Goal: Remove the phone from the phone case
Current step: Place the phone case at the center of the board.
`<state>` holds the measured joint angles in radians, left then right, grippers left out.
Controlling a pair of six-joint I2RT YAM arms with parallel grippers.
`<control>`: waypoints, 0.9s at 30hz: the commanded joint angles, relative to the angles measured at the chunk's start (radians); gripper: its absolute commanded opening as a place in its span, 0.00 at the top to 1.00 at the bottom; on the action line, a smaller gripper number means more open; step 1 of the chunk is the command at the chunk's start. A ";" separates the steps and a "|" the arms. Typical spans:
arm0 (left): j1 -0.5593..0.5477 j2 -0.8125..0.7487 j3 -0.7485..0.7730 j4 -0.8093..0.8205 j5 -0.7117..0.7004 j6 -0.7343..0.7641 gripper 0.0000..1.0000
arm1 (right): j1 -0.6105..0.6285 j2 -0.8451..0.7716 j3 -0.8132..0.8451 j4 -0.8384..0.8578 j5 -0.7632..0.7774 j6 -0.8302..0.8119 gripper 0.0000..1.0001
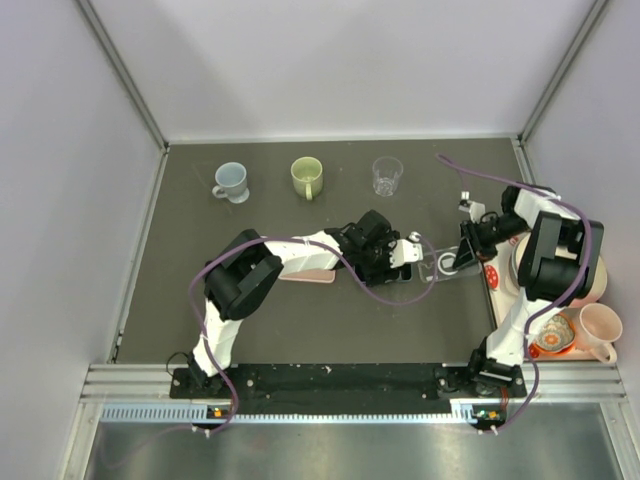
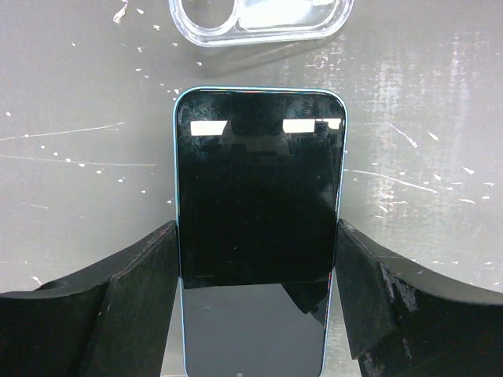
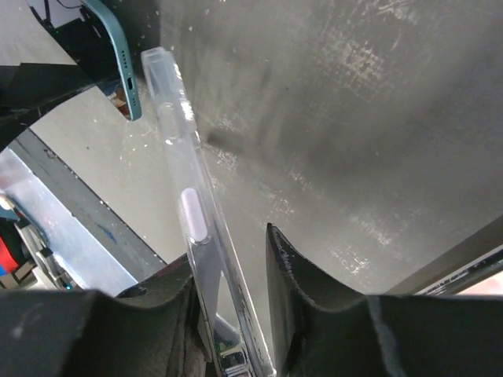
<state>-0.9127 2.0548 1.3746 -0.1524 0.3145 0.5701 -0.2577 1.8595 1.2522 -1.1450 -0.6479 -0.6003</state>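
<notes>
Left wrist view: left gripper (image 2: 258, 259) clamps the blue-edged phone (image 2: 259, 181) by its long sides, screen facing the camera.
Phone case (image 2: 314, 27): clear, apart from the phone, just beyond its bottom end, above the worktop (image 2: 78, 157).
Right wrist view: right gripper (image 3: 232, 267) straddles the phone case edge; cannot tell whether it clamps.

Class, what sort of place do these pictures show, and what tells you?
Probably a robotics test cell: plain walls enclose a dark table, two arms are bolted at its edge, mugs stand lined up.
</notes>
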 commanded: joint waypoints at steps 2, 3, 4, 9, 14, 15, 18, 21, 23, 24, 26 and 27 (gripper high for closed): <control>-0.006 0.013 0.032 0.002 -0.020 0.002 0.45 | -0.005 0.004 0.039 0.039 0.042 0.010 0.66; -0.006 0.013 0.032 0.001 -0.023 0.004 0.43 | -0.005 0.001 0.038 0.041 0.048 0.011 0.65; -0.006 0.013 0.032 0.001 -0.025 0.005 0.41 | -0.005 -0.002 0.039 0.047 0.062 0.014 0.63; -0.006 0.011 0.029 0.001 -0.031 0.004 0.36 | -0.005 -0.031 0.023 0.060 0.099 0.028 0.61; -0.008 0.011 0.027 0.002 -0.035 0.004 0.33 | -0.005 -0.051 0.006 0.077 0.134 0.039 0.60; -0.008 0.010 0.026 0.002 -0.035 0.005 0.33 | -0.005 -0.057 0.003 0.082 0.140 0.043 0.60; -0.006 0.008 0.023 0.002 -0.040 0.005 0.31 | -0.005 -0.066 0.003 0.090 0.156 0.046 0.58; -0.006 0.008 0.021 0.004 -0.041 0.008 0.27 | -0.005 -0.068 0.001 0.091 0.163 0.046 0.56; -0.006 0.007 0.017 0.004 -0.041 0.010 0.16 | -0.005 -0.068 -0.004 0.093 0.172 0.046 0.54; -0.006 0.007 0.015 0.004 -0.045 0.010 0.16 | -0.005 -0.069 -0.005 0.093 0.175 0.045 0.53; -0.006 0.005 0.014 0.007 -0.045 0.010 0.14 | -0.005 -0.072 -0.008 0.094 0.183 0.045 0.52; -0.008 0.005 0.014 0.007 -0.045 0.010 0.09 | -0.005 -0.072 -0.010 0.094 0.185 0.043 0.51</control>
<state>-0.9161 2.0548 1.3750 -0.1486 0.2955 0.5713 -0.2577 1.8378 1.2507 -1.0679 -0.4797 -0.5556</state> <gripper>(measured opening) 0.847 0.476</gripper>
